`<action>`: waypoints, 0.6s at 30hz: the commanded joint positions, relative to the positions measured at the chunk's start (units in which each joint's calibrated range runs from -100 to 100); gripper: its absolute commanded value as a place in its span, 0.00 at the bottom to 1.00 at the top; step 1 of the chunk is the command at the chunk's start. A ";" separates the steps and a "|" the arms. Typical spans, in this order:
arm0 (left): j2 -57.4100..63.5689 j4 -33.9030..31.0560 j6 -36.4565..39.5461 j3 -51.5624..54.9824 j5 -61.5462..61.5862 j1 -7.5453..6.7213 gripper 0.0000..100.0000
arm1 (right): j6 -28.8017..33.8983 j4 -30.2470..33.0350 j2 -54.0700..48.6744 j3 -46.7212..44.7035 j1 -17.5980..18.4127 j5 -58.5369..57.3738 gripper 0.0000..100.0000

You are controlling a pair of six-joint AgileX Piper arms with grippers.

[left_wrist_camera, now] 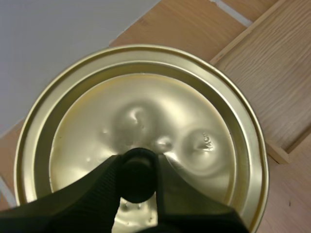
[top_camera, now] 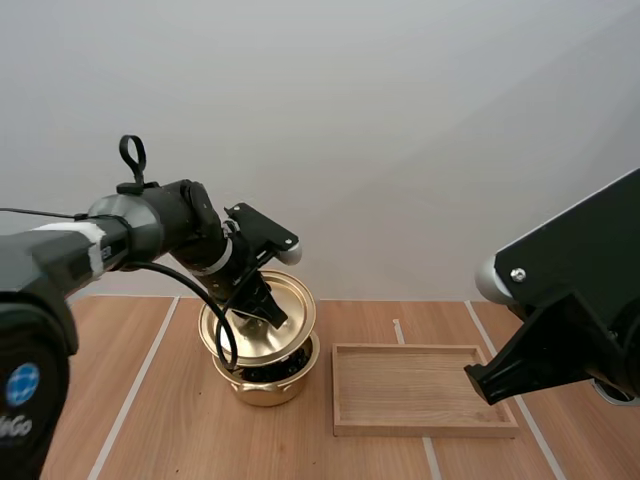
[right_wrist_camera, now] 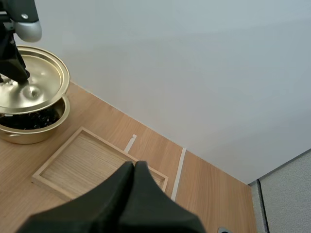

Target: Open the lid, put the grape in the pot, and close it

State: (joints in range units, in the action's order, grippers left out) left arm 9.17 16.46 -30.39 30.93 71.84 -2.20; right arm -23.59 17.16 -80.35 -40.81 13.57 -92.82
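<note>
On wood surface [top_camera: 160,420], over pot [top_camera: 268,388]: left fingers [left_wrist_camera: 92,199] clamped on knob [left_wrist_camera: 138,174] of tilted lid [left_wrist_camera: 146,111], right fingers [right_wrist_camera: 146,194] together; risked snagging rim, seating crooked.

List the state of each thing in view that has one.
lid: off the pot, held tilted just above it.
pot: open, dark grapes inside.
tray: lying flat beside the pot.
left gripper: shut on the lid's knob.
right gripper: shut on nothing.
</note>
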 commanded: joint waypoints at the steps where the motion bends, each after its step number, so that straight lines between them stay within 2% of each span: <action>1: -3.45 1.69 -0.73 0.24 -1.70 -0.04 0.00 | 0.12 0.56 -0.54 0.31 -0.56 -0.33 0.00; 11: -8.63 2.06 -1.75 0.51 -4.49 -0.04 0.00 | 0.03 0.56 -0.54 0.31 -0.71 -0.33 0.00; 13: -8.97 2.06 -2.00 0.51 -4.49 -0.04 0.06 | 0.03 0.68 -0.54 0.31 -0.71 -0.33 0.00; 15: -9.13 2.14 -2.14 0.53 -4.49 -0.04 0.26 | 0.03 0.68 -0.54 0.31 -0.71 -0.33 0.00; 16: -9.13 2.14 -2.14 0.53 -4.49 -0.04 0.40 | 0.03 0.68 -0.54 0.31 -0.71 -0.33 0.00; 17: -9.13 2.14 -2.14 0.53 -4.34 -0.04 0.61 | 0.03 0.68 -0.54 0.31 -0.71 -0.33 0.00; 18: -9.13 2.14 -2.14 0.53 -4.34 -0.04 0.77 | 0.03 0.68 -0.54 0.31 -0.71 -0.16 0.00</action>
State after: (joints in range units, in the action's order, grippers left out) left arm 0.18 17.30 -32.35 31.35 68.28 -2.20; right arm -23.59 17.28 -80.35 -40.81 13.18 -92.82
